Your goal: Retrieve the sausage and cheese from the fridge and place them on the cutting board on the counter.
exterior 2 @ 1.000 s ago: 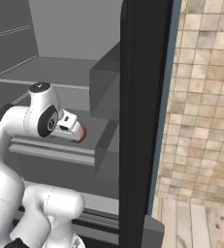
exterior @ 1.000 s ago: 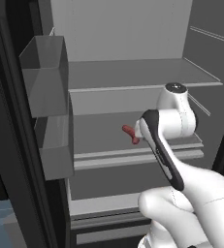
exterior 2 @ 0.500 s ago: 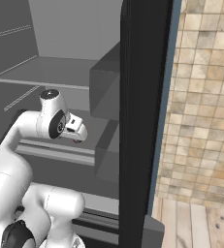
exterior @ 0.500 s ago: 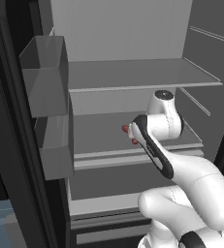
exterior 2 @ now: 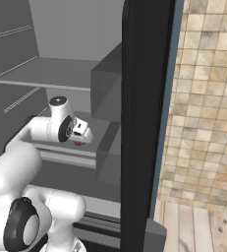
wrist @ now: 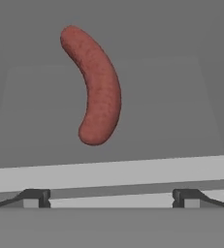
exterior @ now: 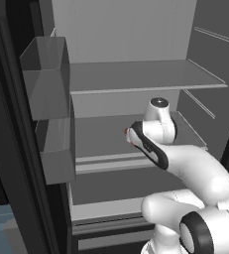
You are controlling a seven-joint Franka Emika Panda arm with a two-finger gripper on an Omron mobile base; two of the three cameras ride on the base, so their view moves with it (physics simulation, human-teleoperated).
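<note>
The sausage point(wrist: 96, 87) was a smooth, curved, reddish-brown link with a faintly mottled skin, rounded at both ends. In the hand view it lay alone on a grey shelf of the fridge point(exterior: 136, 74), bowed like a crescent, well apart from the gripper point(wrist: 111, 196). The two dark fingertips point(wrist: 33, 197) stood spread wide at the bottom corners of that view, with nothing between them and the pale front edge of the shelf crossing just above them.

From the left base view the arm reached into the open fridge over the middle shelf, and only a small red sliver of the sausage point(exterior: 126, 131) peeked out beside the wrist. That view showed the grey door bins point(exterior: 46, 74) stacked at the left. The right base view instead showed a red speck of the sausage point(exterior 2: 78, 143) under the hand, the black door edge point(exterior 2: 144, 123) running upright through the picture, and a tan tiled wall point(exterior 2: 208, 88) beyond it.
</note>
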